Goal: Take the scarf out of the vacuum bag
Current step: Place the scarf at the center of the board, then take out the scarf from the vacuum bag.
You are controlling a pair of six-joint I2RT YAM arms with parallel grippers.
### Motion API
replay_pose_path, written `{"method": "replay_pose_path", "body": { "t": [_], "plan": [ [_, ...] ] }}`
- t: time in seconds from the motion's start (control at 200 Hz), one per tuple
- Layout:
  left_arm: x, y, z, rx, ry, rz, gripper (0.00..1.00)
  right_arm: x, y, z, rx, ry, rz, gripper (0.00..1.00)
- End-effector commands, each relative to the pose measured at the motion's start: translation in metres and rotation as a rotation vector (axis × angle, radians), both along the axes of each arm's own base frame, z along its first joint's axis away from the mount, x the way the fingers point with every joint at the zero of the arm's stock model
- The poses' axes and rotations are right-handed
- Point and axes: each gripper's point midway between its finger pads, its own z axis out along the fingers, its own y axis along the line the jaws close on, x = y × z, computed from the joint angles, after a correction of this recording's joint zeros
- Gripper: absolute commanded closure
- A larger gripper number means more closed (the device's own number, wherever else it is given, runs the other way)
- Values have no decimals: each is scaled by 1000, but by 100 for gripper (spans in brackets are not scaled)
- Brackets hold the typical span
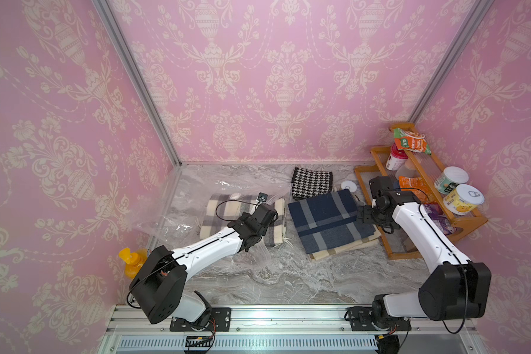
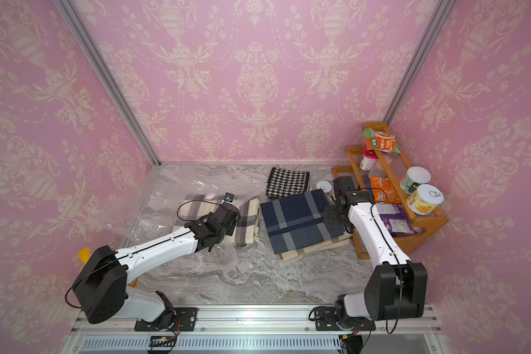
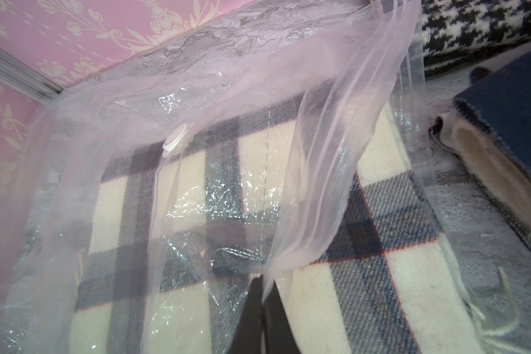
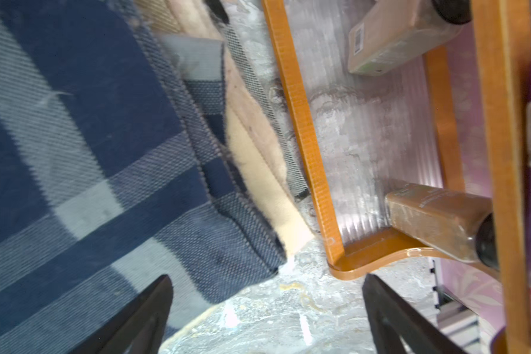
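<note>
Left hand [image 3: 261,283] is clamping the vacuum bag [image 3: 319,147] film — cream plaid scarf [image 1: 210,220] is lying mostly inside, left of centre in both top views — right hand [image 4: 267,277] is hanging spread, empty, beside navy scarf [image 4: 74,147]; pull-out seemingly all remaining.

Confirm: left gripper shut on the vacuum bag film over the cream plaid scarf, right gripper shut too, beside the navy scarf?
Wrong on the right gripper: it is open, jaws wide apart and gripping nothing, per the right wrist view. The left gripper is shut on the vacuum bag film over the cream plaid scarf, and the right one is beside the navy scarf.
</note>
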Motion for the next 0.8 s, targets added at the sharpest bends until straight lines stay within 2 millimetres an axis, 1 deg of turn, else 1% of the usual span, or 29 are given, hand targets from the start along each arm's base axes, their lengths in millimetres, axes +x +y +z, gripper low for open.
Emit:
{"method": "replay_pose_path", "body": {
  "t": [0.0, 0.2, 0.345, 0.425, 0.53, 0.61, 0.665, 0.71, 0.78, 0.795],
  "plan": [
    [1, -4, 5, 5, -2, -18, 100, -2, 41, -6, 146, -41, 74, 0],
    [-2, 0, 6, 16, 1, -15, 100, 0, 102, 0, 226, -81, 213, 0],
    [-3, 0, 6, 16, 13, -14, 100, 1, 150, 6, 294, -117, 323, 0],
    [-4, 2, 5, 22, 15, -8, 100, -1, 184, 14, 382, -153, 396, 0],
    [-5, 4, 2, 34, 21, 0, 100, -9, 238, 29, 593, -202, 487, 0],
    [-7, 6, 0, 35, 29, 5, 100, -14, 269, 38, 708, -224, 520, 0],
    [-8, 7, -2, 36, 35, 6, 100, -19, 286, 40, 750, -226, 542, 0],
    [-9, 7, -3, 35, 39, 6, 100, -21, 296, 39, 756, -223, 560, 0],
    [-10, 6, -4, 30, 47, 1, 100, -25, 310, 32, 756, -200, 590, 2],
    [-11, 6, -5, 29, 49, 0, 100, -25, 314, 30, 769, -188, 574, 3]
  ]
}}
